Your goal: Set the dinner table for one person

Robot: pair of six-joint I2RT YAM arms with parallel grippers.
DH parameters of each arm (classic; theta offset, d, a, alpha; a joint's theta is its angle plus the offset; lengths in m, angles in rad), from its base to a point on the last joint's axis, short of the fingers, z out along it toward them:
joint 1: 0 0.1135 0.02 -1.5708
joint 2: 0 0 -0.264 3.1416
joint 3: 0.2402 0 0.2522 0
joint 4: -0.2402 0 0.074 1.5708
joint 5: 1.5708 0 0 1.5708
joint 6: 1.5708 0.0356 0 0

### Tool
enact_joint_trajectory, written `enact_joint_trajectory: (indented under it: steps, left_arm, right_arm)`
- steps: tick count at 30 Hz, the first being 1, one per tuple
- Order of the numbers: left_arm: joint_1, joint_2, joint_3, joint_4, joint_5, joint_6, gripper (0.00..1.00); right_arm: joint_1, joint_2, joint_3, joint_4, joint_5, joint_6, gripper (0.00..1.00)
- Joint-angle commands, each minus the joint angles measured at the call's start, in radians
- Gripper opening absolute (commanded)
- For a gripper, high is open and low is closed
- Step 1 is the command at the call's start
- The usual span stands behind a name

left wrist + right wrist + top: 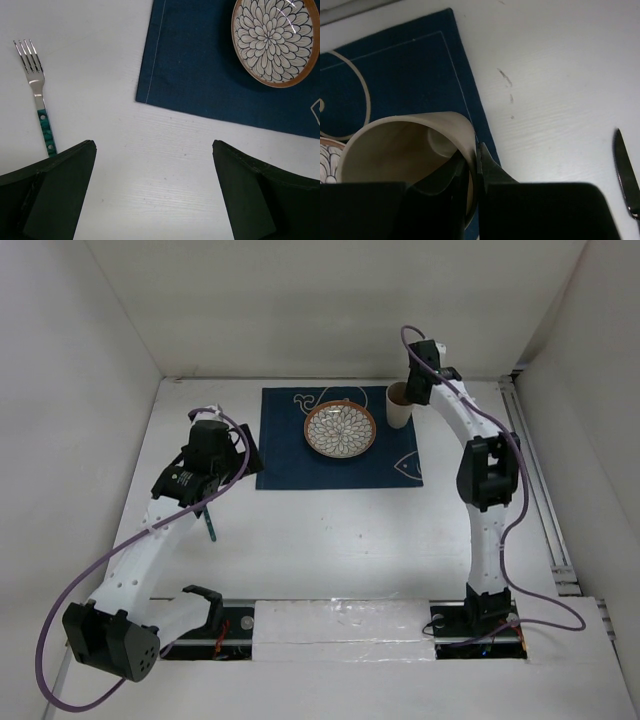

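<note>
Cup step: right gripper (477,160) pinches the cup (395,145) wall at the mat's (300,462) far-right corner on the dinner table (330,540), left gripper (154,145) spread wide and empty by the fork (37,95); next likely needs a clean release, then a straight lift-off.

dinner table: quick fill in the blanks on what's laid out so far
The patterned plate sits on the ___ mat.
The right gripper holds the cup by its ___.
The fork lies on the table, ___ of the mat.
The left gripper is ___ and empty.
Missing: blue; rim; left; open
</note>
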Motion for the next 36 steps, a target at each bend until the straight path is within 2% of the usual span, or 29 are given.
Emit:
enact_joint_trajectory:
  steps: [1, 7, 11, 24, 32, 36]
  left_arm:
    - [0.004, -0.016, -0.012, 0.026, 0.023, 0.024, 1.00]
    - [0.004, -0.016, -0.012, 0.035, 0.024, 0.024, 1.00]
    - [0.004, -0.007, -0.012, 0.035, 0.033, 0.024, 1.00]
    - [0.004, 0.002, -0.012, 0.035, 0.042, 0.033, 1.00]
    - [0.004, 0.011, -0.012, 0.035, 0.042, 0.033, 1.00]
    - [0.004, 0.011, -0.012, 0.035, 0.042, 0.033, 1.00]
  right_arm:
    - [0.001, 0.034, 0.178, 0.019, -0.040, -0.019, 0.00]
    - [0.011, 0.189, 0.399, -0.018, -0.089, -0.019, 0.00]
    - [0.001, 0.236, 0.468, -0.016, -0.106, 0.000, 0.00]
    - [-0.027, 0.259, 0.480, 0.034, -0.106, 0.010, 0.02]
    - [-0.045, 0.292, 0.500, 0.034, -0.115, 0.010, 0.06]
    - [-0.045, 0.303, 0.510, 0.046, -0.115, 0.010, 0.11]
